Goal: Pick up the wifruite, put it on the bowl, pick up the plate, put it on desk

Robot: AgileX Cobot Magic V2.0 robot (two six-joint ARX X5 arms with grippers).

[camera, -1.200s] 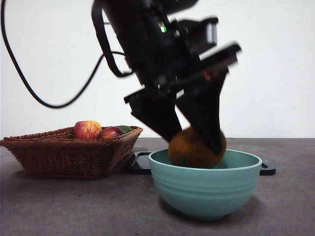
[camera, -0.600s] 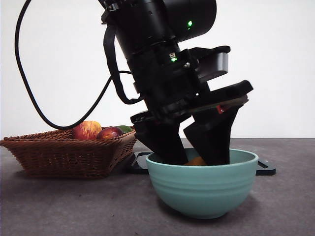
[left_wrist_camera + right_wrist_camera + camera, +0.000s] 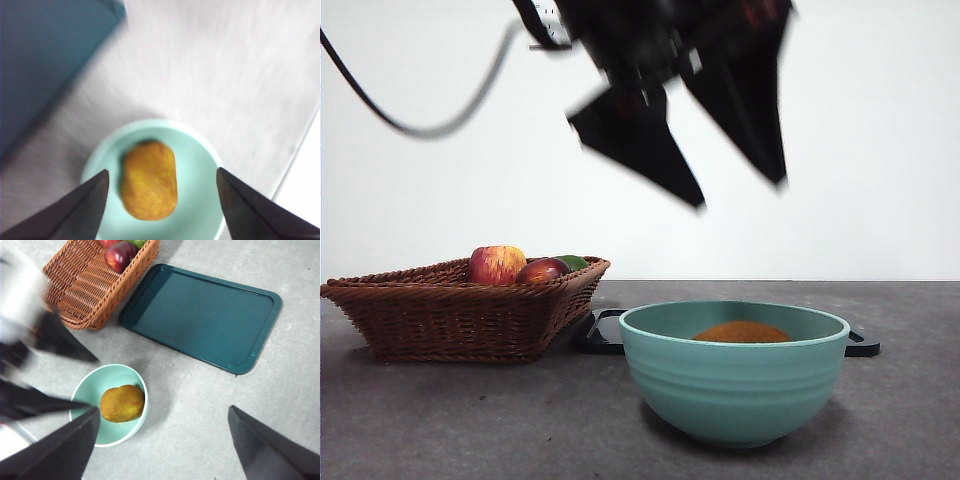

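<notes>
One wifruite (image 3: 741,332) is seen lying inside the single teal-green bowl (image 3: 734,385), its ochre top just showing above the rim in the front view; from the left wrist view it rests on the bowl's floor as a lone oval (image 3: 149,180). The bowl stands on the desk (image 3: 470,420). One brown wicker basket (image 3: 450,310) stands beside it, with a red-and-yellow apple (image 3: 497,264), a dark red fruit (image 3: 542,270) and a green fruit (image 3: 574,262) counted in it. One dark teal tray (image 3: 200,316) lies flat on the desk just behind the bowl and beside the basket.

The left gripper (image 3: 740,195) is held above the bowl, jaws spread wide with nothing between them, and is blurred by motion. The right gripper (image 3: 162,440) is held high over the desk, its jaws likewise wide apart and empty.

Half a second earlier the left gripper's jaws were down inside the bowl, around the fruit; it has since been raised clear of the rim, and the fruit has been left behind. The basket, its fruits and the tray are unchanged.
</notes>
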